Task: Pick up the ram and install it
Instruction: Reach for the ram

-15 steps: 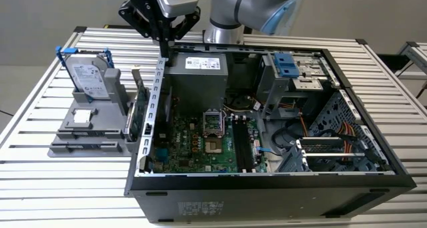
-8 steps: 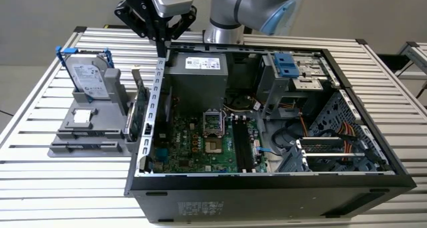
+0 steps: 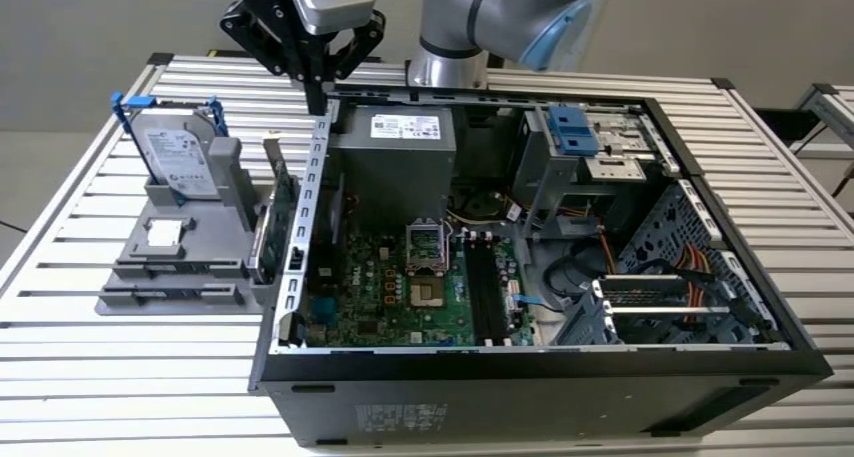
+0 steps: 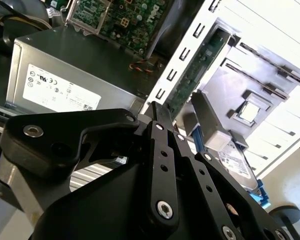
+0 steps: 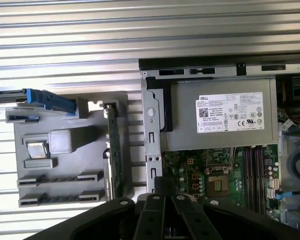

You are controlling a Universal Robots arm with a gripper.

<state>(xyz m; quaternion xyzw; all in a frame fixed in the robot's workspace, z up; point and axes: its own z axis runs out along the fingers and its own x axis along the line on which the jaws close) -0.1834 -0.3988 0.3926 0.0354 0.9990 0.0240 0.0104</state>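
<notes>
The gripper (image 3: 316,101) hangs over the far left corner of the open computer case (image 3: 534,362), on the exterior view's left, just above the case wall beside the power supply (image 3: 391,167). Its 2 fingers (image 4: 161,150) are pressed together. Whether they pinch anything thin cannot be told, and where the ram lies cannot be told either. Left of the case, a gray holder (image 3: 147,277) on the slatted table (image 3: 134,377) carries 1 hard drive (image 3: 180,157) and 1 upright green expansion card (image 3: 272,212).
</notes>
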